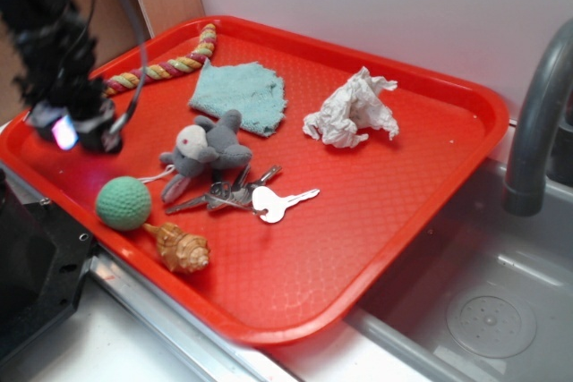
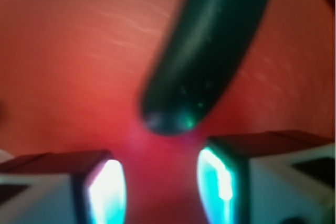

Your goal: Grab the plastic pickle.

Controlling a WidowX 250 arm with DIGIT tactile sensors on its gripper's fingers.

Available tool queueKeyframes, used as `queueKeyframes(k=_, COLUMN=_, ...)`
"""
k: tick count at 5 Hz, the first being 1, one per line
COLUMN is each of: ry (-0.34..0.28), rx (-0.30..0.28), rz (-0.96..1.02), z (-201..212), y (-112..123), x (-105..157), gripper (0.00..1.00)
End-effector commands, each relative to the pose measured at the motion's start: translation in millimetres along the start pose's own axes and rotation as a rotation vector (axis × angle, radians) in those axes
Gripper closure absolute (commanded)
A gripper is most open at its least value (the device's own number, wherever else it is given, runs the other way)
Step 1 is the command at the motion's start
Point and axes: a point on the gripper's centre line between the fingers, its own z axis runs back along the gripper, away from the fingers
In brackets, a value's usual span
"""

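Note:
In the wrist view the plastic pickle (image 2: pixel 207 51) fills the upper middle: dark teal-green, smooth, oblong, lying on the red tray (image 2: pixel 68 61), its rounded near end just ahead of my fingertips. My gripper (image 2: pixel 161 187) is open, with bare tray between the glowing pads (image 2: pixel 107 190). In the exterior view my gripper (image 1: pixel 76 131) hangs low over the tray's left corner and the pickle is hidden behind it.
On the red tray (image 1: pixel 403 185) lie a green knitted ball (image 1: pixel 124 202), a seashell (image 1: pixel 182 250), a grey plush mouse (image 1: pixel 206 149), keys (image 1: pixel 260 196), a teal cloth (image 1: pixel 240 96), crumpled paper (image 1: pixel 352 110) and a striped rope (image 1: pixel 175 64). A sink (image 1: pixel 466 310) and faucet (image 1: pixel 537 114) lie right.

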Motion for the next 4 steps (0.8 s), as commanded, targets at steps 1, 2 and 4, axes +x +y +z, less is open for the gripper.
queueKeyframes(k=1, ry=-0.095, rx=0.031, rz=-0.217, z=102, y=-38, x=-13, gripper=1.0)
queueKeyframes(k=2, ry=-0.111, rx=0.007, rz=-0.232, z=152, y=-44, x=-13, gripper=1.0)
queueKeyframes(k=4, ry=-0.166, rx=-0.005, rz=-0.026, z=169, y=-23, x=-10, gripper=0.0)
